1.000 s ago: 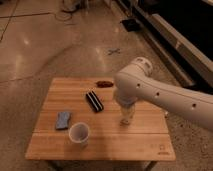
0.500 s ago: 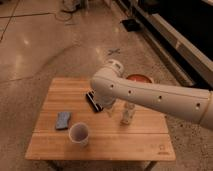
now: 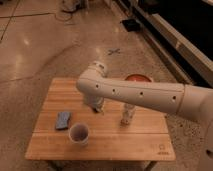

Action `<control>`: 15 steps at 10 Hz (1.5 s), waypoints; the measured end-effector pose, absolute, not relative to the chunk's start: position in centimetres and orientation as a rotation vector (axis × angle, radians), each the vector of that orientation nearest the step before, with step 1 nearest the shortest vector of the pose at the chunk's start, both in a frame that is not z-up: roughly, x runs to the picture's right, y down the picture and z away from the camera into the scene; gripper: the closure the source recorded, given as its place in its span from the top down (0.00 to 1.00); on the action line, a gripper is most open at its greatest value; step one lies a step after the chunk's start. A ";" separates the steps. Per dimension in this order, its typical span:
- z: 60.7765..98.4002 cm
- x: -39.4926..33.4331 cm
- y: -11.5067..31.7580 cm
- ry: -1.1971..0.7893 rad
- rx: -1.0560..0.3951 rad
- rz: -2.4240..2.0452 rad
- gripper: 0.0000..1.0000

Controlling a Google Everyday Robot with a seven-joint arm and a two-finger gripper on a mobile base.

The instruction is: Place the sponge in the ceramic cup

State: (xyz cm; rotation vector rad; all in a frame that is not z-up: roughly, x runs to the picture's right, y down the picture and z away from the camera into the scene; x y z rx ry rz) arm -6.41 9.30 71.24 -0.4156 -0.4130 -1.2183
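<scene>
The sponge (image 3: 63, 120) is a flat blue-grey pad lying on the left part of the wooden table (image 3: 115, 145). Just right of it and nearer the front edge stands the white ceramic cup (image 3: 79, 133), upright and dark inside. My white arm (image 3: 145, 95) reaches in from the right across the table's middle. The gripper (image 3: 96, 106) hangs at the arm's end over the table centre, right of the sponge and behind the cup, touching neither.
A pale slim bottle (image 3: 128, 114) stands upright near the table's middle right. An orange bowl (image 3: 138, 78) shows at the back right behind the arm. Polished floor surrounds the table, with a dark wall unit at the far right.
The arm has swung further left across the table, bringing the gripper closer to the sponge and cup. The black ridged block is now hidden behind the arm.
</scene>
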 end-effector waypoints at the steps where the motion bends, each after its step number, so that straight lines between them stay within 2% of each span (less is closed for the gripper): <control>1: 71.2 -6.3 9.3 -0.412 -0.416 -1.217 0.65; 7: 72.1 -8.0 8.9 -0.427 -0.384 -1.276 0.65; 10: 75.0 -12.4 8.8 -0.465 -0.337 -1.418 0.65; 15: 79.9 -15.5 9.1 -0.479 -0.385 -1.506 0.65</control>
